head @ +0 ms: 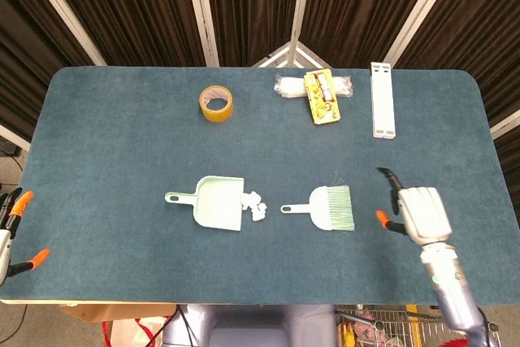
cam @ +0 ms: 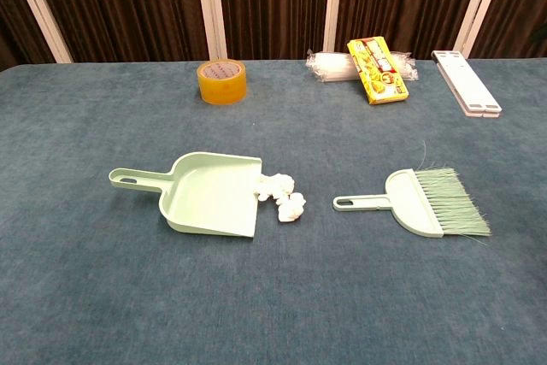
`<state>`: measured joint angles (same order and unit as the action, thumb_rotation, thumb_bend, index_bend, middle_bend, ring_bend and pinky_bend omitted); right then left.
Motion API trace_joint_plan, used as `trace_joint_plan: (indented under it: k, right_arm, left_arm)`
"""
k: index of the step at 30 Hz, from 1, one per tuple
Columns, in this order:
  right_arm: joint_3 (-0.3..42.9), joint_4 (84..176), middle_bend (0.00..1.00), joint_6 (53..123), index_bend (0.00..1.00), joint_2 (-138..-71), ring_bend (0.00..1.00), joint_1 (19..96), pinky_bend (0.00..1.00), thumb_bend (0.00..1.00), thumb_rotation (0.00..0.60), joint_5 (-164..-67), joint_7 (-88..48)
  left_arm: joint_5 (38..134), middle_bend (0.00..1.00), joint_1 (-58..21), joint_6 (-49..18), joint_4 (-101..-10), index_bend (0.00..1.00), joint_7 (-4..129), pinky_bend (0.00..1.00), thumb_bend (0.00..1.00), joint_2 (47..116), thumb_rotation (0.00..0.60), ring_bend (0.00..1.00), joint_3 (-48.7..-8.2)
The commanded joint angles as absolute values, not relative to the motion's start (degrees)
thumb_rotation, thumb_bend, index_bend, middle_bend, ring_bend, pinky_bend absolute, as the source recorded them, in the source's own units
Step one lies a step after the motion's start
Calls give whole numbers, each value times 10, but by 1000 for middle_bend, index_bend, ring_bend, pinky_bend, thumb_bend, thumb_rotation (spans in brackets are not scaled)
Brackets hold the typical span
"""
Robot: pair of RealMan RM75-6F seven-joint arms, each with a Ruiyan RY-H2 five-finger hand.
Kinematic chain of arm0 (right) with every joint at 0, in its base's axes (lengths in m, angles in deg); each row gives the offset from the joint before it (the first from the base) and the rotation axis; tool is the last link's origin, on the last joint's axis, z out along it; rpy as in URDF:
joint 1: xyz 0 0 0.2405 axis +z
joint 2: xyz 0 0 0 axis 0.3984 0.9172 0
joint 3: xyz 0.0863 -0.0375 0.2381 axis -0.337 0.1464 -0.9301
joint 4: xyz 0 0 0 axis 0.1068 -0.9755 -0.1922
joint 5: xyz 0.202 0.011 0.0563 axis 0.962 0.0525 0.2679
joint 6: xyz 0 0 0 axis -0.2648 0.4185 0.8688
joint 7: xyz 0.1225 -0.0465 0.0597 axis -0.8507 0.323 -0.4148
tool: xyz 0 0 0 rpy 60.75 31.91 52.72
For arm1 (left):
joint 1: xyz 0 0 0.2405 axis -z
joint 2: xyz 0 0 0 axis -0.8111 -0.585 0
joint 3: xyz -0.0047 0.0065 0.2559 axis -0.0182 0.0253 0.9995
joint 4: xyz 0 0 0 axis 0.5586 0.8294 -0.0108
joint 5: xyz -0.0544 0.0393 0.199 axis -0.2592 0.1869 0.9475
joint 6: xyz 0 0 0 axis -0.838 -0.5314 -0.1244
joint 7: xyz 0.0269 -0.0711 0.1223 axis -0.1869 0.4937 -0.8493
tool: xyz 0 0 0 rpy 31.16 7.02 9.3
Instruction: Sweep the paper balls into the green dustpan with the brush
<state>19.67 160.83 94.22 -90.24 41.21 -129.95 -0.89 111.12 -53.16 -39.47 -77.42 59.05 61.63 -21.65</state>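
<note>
The right robot hand [head: 421,213] hovers over the surface [head: 106,160] just right of the brush [head: 329,206], holding nothing, fingers loosely apart. The paper balls [head: 255,204] lie at the dustpan [head: 214,201] mouth.

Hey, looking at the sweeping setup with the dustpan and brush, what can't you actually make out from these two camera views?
- Right hand: seen only in the head view, from behind; its palm side is hidden. The chest view misses it.
- Left hand: the head view's left edge shows only orange-tipped parts; its pose is unreadable.
- Paper balls: bunched at the green dustpan mouth; count unclear in either view.
- Yellow packet: print too small to read.
</note>
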Motion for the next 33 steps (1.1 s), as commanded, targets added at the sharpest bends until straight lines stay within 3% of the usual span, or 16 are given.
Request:
trace_joint_plan:
  k: [1, 8, 19, 33]
  right_arm:
    - [185, 1626, 795, 896, 308, -941, 865, 452, 745, 282, 600, -1249, 49]
    - [179, 1596, 812, 856, 368, -1027, 881, 516, 745, 282, 600, -1169, 140]
    - [199, 1514, 812, 856, 407, -1146, 881, 569, 745, 282, 600, -1090, 222]
    - [205, 1419, 812, 857, 436, -1216, 881, 594, 745, 283, 600, -1078, 211]
  left_arm:
    - [1109, 0, -529, -392, -775, 0, 583, 0, 0, 619, 600, 0, -218]
    - [1096, 0, -524, -382, -777, 0, 572, 0, 0, 625, 600, 0, -223]
    - [1089, 0, -519, -372, -779, 0, 563, 0, 0, 626, 600, 0, -223]
    - [1079, 0, -517, -366, -779, 0, 564, 0, 0, 624, 600, 0, -225]
